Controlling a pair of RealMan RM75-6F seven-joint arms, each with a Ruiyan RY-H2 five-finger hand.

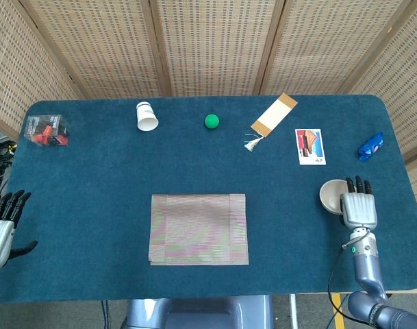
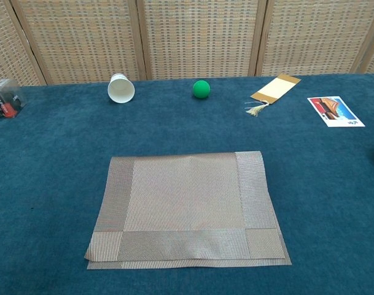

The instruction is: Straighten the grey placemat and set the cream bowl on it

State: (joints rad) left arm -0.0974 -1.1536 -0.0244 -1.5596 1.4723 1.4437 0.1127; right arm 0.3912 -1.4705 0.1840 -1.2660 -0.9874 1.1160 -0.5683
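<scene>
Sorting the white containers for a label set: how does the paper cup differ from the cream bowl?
The paper cup lies tipped on its side at the far side of the table; the cream bowl sits upright near the right edge. The cup is taller and narrow, the bowl low and wide. The cup lies alone, while the right hand is at the bowl's rim. Both are pale, open containers.

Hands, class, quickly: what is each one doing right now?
Left hand: open, holding nothing, at the table's edge.
Right hand: beside the bowl; whether it grips the bowl cannot be told.
</scene>
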